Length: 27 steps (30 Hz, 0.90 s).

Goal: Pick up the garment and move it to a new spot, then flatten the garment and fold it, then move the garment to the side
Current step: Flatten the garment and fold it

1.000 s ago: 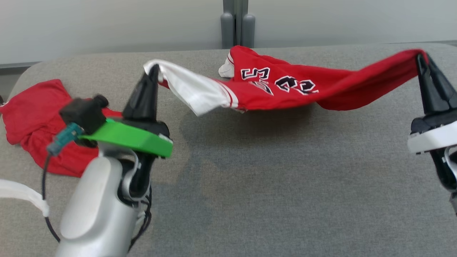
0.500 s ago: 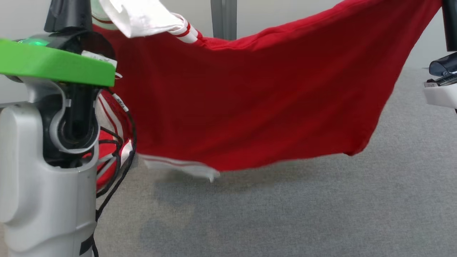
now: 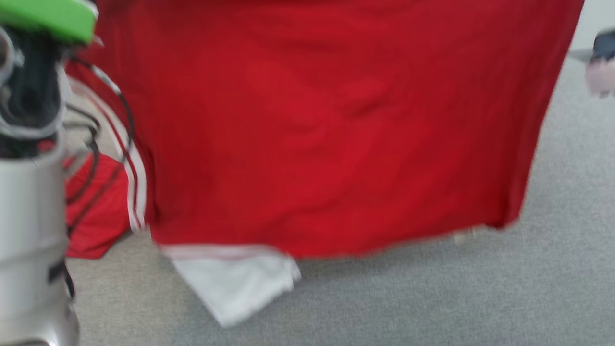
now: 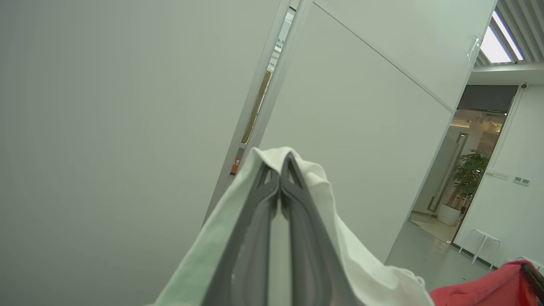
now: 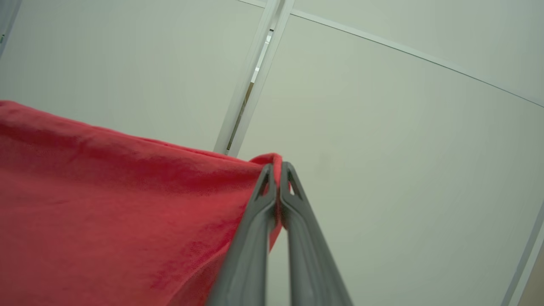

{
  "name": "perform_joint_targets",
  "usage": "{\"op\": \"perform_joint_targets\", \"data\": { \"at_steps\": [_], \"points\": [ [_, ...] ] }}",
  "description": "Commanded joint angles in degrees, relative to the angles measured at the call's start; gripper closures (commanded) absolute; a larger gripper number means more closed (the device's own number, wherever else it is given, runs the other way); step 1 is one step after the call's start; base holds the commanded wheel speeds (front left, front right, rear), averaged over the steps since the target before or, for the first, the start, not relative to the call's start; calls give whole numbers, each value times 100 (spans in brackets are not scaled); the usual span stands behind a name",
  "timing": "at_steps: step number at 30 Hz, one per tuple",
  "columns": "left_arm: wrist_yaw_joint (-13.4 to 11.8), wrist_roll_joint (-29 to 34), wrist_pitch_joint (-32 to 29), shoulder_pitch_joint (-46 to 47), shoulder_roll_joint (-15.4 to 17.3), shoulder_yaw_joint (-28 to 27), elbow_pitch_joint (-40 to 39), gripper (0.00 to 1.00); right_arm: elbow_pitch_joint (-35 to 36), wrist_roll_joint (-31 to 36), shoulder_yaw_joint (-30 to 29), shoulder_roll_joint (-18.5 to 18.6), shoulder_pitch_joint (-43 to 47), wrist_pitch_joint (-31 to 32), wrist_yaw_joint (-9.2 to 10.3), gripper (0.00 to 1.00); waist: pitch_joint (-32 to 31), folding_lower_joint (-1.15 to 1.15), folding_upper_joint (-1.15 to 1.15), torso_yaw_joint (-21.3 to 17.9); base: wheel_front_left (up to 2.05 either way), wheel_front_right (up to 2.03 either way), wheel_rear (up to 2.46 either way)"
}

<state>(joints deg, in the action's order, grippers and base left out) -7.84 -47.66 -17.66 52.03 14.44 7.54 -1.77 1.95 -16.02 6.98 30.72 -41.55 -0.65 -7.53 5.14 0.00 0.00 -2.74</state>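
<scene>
Silver casing of the left forearm (image 3: 29,250) stands nearest in the head view, at the left edge, with black cables (image 3: 96,144) looping beside it and a green plate (image 3: 48,17) above it. Just behind, the red jersey (image 3: 312,134) hangs in the air as one wide sheet, stretched from left to right over the grey table (image 3: 432,307). Its red hem is clear of the surface. The white sleeve (image 3: 235,283) droops lowest, at the lower left of the sheet; the picture is blurred, so I cannot tell if its tip touches the table. A second red cloth (image 3: 96,221) lies on the table behind the cables.

In the left wrist view, the left gripper (image 4: 280,163) has both fingers pressed together on a white part of the jersey, and this cloth folds over the tips and falls down on both sides. In the right wrist view, the right gripper (image 5: 278,168) pinches a red corner of the jersey between its closed fingers, and the cloth runs away to that view's left.

Farther back are pale wall panels (image 5: 382,127) and an open doorway (image 4: 476,161) with a potted plant (image 4: 469,170).
</scene>
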Motion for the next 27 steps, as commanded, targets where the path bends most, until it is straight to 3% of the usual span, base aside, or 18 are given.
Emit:
{"op": "perform_joint_targets", "data": {
  "at_steps": [1, 5, 8, 15, 19, 27],
  "points": [
    [69, 108, -18, 386, 90, 21, 153, 100, -112, 27, 50, 20, -319, 70, 10, 100, 1073, 0, 0, -23, 0, 0, 0],
    [197, 306, 78, 1568, 242, -8, 949, 100, -717, 129, 231, 23, -1564, 176, 10, 100, 2040, 0, 0, 7, 0, 0, 0],
    [438, 595, 382, 2564, 363, 73, 1735, 100, -1410, 300, 443, 1, -2663, 127, 10, 100, 2584, 0, 0, 59, 0, 0, 0],
    [816, 1018, 1394, 4287, 186, 217, 3439, 100, -3153, 959, 348, -298, -4553, -569, 11, 100, 3164, 0, 0, 213, 0, 0, 0],
    [1136, 952, 1768, 4674, 27, 268, 4087, 100, -3929, 1198, 602, -502, -4933, -985, 11, 100, 3313, 0, 0, 267, 0, 0, 0],
    [1411, 1186, 2593, 4334, -64, 640, 5036, 100, -4992, 1580, 628, -721, -4538, -1423, 11, 100, 3364, 0, 0, 354, 0, 0, 0]
  ]
}}
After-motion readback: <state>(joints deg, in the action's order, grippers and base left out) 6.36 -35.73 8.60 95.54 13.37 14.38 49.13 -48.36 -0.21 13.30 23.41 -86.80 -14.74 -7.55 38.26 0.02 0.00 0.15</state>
